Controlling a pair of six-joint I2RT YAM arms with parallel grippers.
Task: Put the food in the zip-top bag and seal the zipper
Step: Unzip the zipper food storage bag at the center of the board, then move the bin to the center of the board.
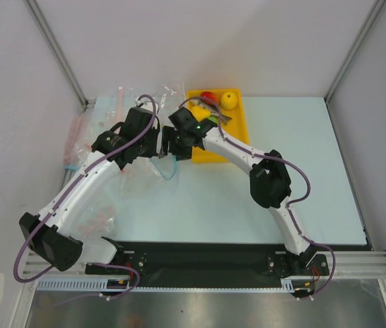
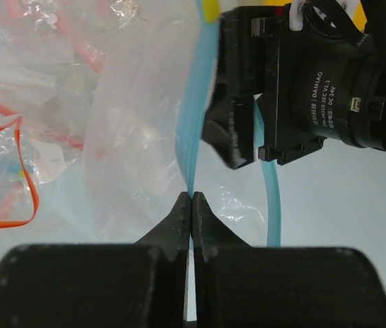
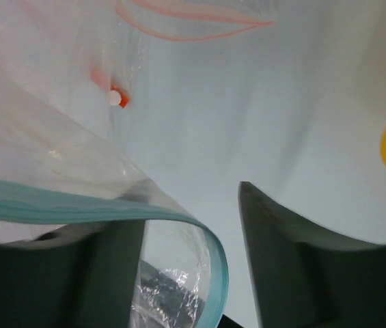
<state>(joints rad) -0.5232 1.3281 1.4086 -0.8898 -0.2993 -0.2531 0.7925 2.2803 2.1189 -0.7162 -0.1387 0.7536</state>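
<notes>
The zip-top bag (image 2: 131, 123) is being opened: left jaws are pinching the zipper (image 2: 196, 102), right jaws are gaping wide, probably going for the food next.

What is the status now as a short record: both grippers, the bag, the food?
left gripper: shut on the zipper, pinching the teal strip
right gripper: open, the strip curving between its fingers
zip-top bag: mouth apart, not sealed
food: red fruit and yellow fruit on the yellow tray, not in the bag
</notes>
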